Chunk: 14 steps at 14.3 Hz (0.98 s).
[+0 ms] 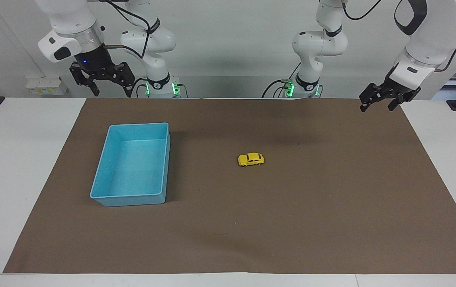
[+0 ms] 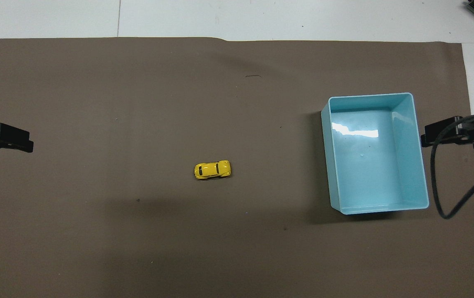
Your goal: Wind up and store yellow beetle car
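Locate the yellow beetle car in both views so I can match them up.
Facing view: yellow beetle car sits near the picture's centre on the brown mat.
Overhead view: yellow beetle car sits slightly below the centre.
Shared landmark: the light-blue bin, beside the car toward the right arm's end of the table.

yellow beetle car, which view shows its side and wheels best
The facing view: the yellow beetle car shows its side, windows and wheels there. The overhead view gives mostly the roof and the windscreens.
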### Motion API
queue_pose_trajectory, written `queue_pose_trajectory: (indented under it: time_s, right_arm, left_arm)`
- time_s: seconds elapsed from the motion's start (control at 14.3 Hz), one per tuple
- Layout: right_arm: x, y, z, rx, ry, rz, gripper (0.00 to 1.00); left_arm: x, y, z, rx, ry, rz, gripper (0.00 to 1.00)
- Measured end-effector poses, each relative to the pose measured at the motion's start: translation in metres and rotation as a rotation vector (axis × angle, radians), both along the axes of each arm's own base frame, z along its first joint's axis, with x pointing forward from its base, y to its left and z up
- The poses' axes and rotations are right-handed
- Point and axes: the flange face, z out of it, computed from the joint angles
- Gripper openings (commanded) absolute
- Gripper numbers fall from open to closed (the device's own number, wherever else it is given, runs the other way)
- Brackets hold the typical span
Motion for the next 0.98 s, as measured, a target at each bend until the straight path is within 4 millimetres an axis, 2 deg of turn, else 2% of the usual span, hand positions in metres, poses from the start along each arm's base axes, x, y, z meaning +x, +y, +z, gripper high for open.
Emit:
queue_pose_trajectory:
  time_s: [0.56,0.98]
  right_arm:
    - [0.000,-0.005,0.000,0.000,0.000,-0.009,1.00]
    - [0.000,-0.005,0.000,0.000,0.000,-0.009,1.00]
  left_arm:
    - [0.000,-0.004,0.000,-0.002,-0.003,-0.035,1.00]
    - [0.000,-0.011,0.000,-0.021,-0.011,-0.369,1.00]
